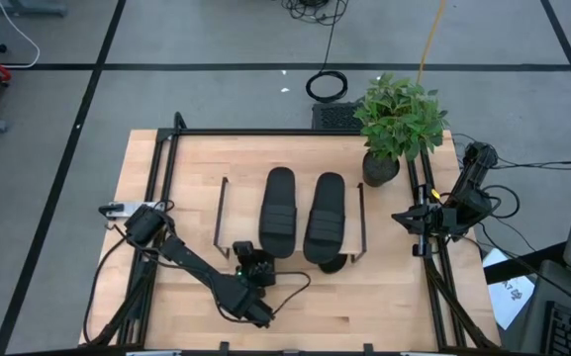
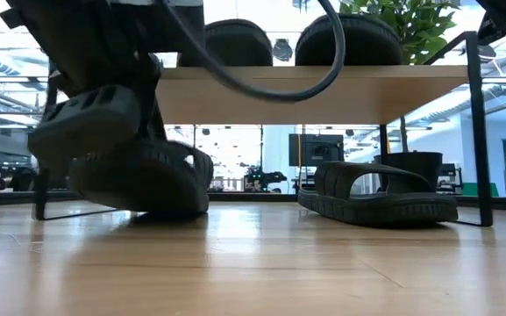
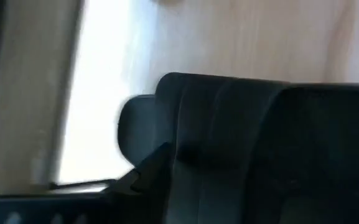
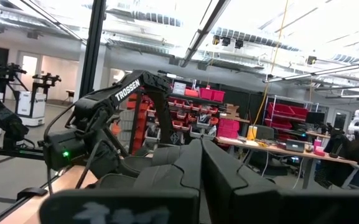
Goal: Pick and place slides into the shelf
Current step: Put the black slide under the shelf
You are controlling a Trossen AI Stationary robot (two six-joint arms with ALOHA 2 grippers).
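The shelf (image 1: 245,208) stands mid-table, and two black slides (image 1: 278,210) (image 1: 325,216) lie side by side on its wooden top (image 2: 323,92). A third slide (image 2: 375,197) rests sole-down on the table under the shelf's right half. My left gripper (image 1: 253,265) is at the shelf's near left corner, partly open at the fourth slide (image 2: 138,180), which is low under the shelf's left half. Its ribbed strap (image 3: 241,143) fills the left wrist view. My right gripper (image 1: 414,218) waits at the table's right edge, shut on nothing. My left gripper is opening at the fourth slide's near end, with one finger (image 2: 86,127) showing above the strap (image 2: 160,162). It comes slanting down from the table's near side. The slide sits low, with its sole (image 2: 169,211) at or just above the tabletop. The gripper body hides the exact contact.
A potted plant (image 1: 396,124) stands at the shelf's far right corner, its pot (image 2: 409,162) behind the third slide. The shelf's black wire legs (image 2: 473,132) frame the space under the board. Bare tabletop lies along the near edge (image 1: 364,307) and on the left (image 1: 186,178).
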